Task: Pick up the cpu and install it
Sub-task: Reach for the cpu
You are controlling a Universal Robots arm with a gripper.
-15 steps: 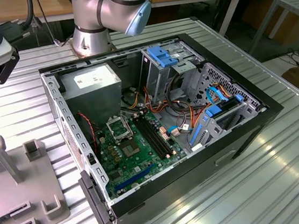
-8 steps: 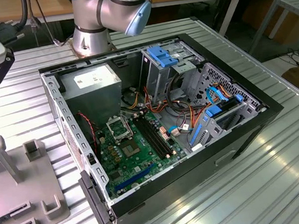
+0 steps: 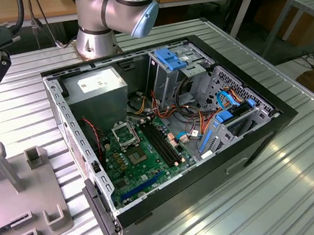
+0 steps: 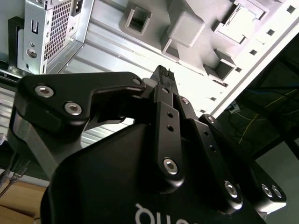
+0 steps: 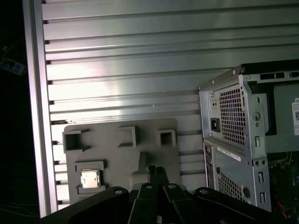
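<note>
1. Ribbed metal table (image 3: 301,186) holds an open computer case (image 3: 250,141) and a grey tray (image 5: 122,156).
2. We see the cpu (image 5: 89,178) lying flat in a square pocket of that tray, so it cannot slide.
3. Our gripper (image 5: 156,170) hangs above the tray, not touching the cpu, fingers pressed together on nothing.
4. We think the socket (image 3: 126,135) in the case waits for it.

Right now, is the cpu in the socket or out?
Out. In the first wrist view the cpu lies flat in a recess of the grey fixture plate, outside the computer case.
</note>
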